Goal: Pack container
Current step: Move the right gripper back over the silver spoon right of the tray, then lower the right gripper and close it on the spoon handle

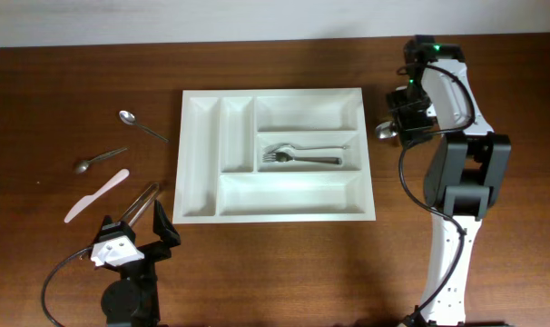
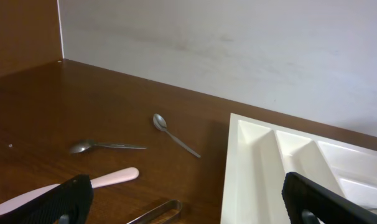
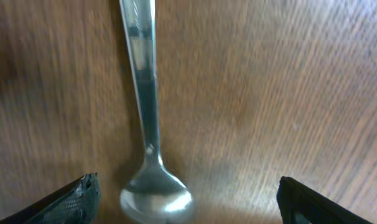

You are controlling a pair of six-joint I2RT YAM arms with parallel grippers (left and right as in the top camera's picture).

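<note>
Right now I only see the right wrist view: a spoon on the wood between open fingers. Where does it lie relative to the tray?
Observer: The spoon lies just off the tray's right edge, beneath the right gripper.
Operator: Anything in the tray?
Observer: Only forks, in the middle wide compartment.
Operator: What else lies outside?
Observer: Left of the tray, two more spoons, a pink knife and tongs.
</note>
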